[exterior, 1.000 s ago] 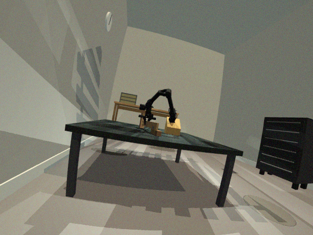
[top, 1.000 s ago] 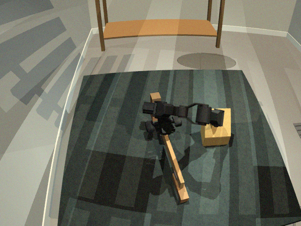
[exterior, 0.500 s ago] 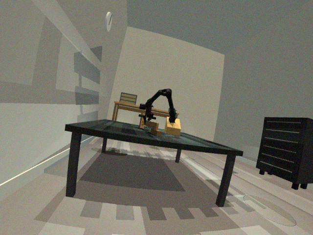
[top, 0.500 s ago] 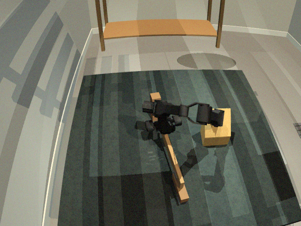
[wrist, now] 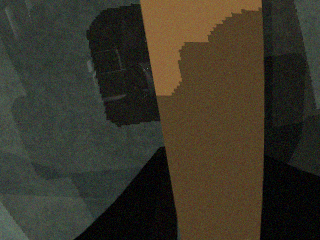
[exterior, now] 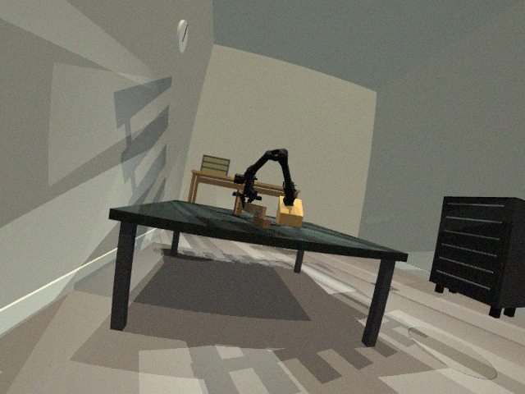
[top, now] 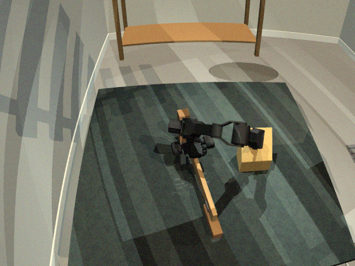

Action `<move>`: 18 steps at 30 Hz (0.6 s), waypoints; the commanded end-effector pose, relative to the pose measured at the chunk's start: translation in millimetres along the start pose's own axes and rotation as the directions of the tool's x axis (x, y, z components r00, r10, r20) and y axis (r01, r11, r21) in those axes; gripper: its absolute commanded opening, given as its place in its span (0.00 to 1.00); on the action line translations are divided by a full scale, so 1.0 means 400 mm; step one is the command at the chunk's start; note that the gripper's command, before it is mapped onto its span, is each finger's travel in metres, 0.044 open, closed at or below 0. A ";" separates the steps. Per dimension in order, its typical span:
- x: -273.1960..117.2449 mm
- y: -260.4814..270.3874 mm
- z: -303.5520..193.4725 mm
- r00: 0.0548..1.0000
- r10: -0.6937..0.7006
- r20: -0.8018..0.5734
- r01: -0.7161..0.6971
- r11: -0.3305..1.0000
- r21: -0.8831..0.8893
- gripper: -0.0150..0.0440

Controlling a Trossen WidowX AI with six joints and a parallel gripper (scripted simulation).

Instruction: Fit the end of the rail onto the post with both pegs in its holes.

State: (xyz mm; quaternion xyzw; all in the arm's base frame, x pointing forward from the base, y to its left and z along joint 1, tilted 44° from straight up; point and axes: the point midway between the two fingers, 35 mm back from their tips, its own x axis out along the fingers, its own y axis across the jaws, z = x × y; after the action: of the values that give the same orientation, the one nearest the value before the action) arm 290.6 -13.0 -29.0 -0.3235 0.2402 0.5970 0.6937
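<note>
Presently: tool (top: 191,148) clamped on rail (top: 204,187) near its post end | rail lies diagonally on table (top: 120,172), near end in footboard block (top: 215,226), far end by post (top: 182,113) | judged stiff, light, long lever; grip near post end.

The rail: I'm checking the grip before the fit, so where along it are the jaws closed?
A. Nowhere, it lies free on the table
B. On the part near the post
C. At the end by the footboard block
B: in the top view the gripper is clamped on the rail just below the post, far from the footboard block.
</note>
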 end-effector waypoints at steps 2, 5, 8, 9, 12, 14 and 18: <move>-0.004 0.000 0.000 1.000 -0.001 0.000 0.001 1.000 0.000 0.25; -0.004 0.000 -0.001 1.000 -0.001 0.000 0.001 1.000 0.000 0.25; -0.003 0.000 -0.003 1.000 -0.001 0.000 0.001 1.000 0.000 0.25; -0.003 0.000 -0.003 1.000 -0.001 0.000 0.001 1.000 0.000 0.25; -0.002 0.000 -0.005 1.000 -0.001 0.000 0.001 1.000 0.000 0.25; -0.001 0.000 -0.007 1.000 -0.001 0.000 0.001 1.000 0.000 0.25; 0.001 0.000 -0.009 1.000 -0.001 0.000 0.001 1.000 0.000 0.25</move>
State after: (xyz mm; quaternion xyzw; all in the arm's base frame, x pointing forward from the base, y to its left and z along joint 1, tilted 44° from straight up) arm 290.0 -14.3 -30.7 -0.3214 0.2407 0.5976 0.6940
